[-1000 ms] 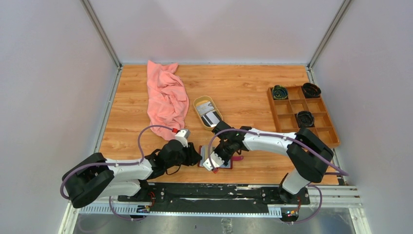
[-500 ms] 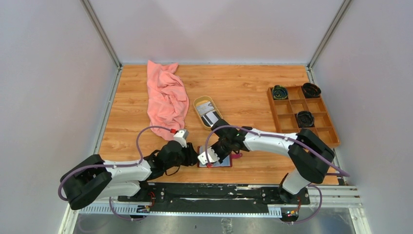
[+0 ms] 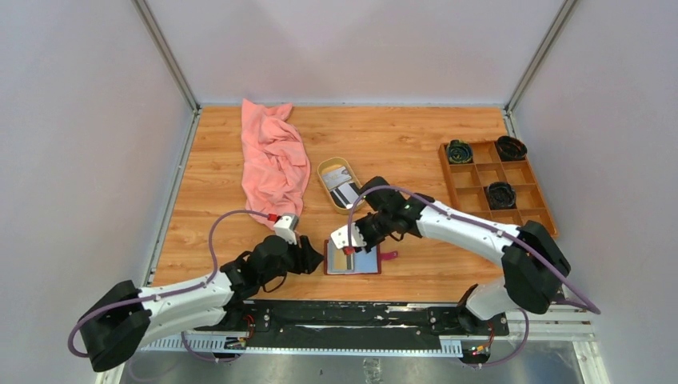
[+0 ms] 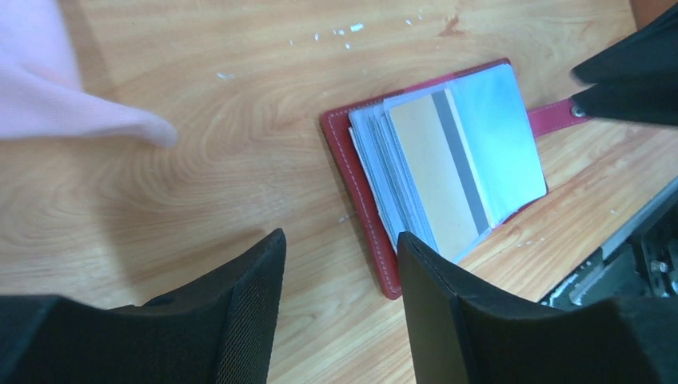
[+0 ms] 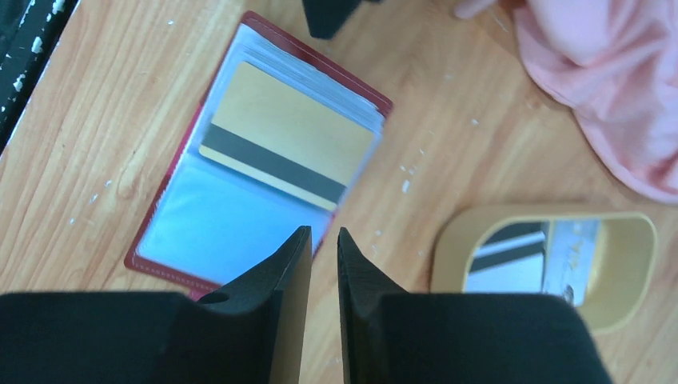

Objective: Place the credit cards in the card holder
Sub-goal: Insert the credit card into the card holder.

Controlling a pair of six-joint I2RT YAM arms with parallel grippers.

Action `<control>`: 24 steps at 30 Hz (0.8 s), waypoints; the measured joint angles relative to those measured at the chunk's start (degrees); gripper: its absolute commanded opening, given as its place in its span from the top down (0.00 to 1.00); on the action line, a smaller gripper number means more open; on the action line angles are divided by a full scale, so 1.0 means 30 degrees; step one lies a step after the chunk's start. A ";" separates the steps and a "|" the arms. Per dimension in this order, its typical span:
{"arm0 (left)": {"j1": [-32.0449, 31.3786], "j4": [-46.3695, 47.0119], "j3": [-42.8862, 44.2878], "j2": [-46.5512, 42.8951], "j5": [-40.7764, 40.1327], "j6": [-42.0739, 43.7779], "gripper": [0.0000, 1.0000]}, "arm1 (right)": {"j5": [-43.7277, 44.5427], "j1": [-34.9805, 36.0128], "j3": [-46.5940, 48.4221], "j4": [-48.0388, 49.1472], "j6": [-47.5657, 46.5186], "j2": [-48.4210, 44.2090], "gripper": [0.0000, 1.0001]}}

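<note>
Right jaws ajar near card holder (image 5: pixel 209 226)

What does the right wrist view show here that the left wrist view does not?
Only the right wrist view: the tan dish with credit cards lying in it.

Only the left wrist view: the red strap with its snap, sticking out from the holder's far edge.

Both: the card holder lying open on the table, a tan card with a dark stripe in its top sleeve, and part of the pink cloth.
</note>
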 measured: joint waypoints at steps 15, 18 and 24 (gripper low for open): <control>0.0000 -0.6987 0.5100 -0.3694 -0.2878 0.4503 0.00 | -0.2259 -0.5326 0.2914 -0.2331 0.4962 -0.1989 0.43; 0.0233 -0.7227 0.7002 -0.2419 -0.2696 0.5333 0.00 | -0.3446 -0.6834 0.3293 -0.2506 0.6317 -0.1996 0.41; 0.1821 -0.7730 1.1220 0.2266 -0.1115 0.5982 0.00 | -0.5377 -0.9187 0.3366 -0.2900 0.8386 -0.2004 0.41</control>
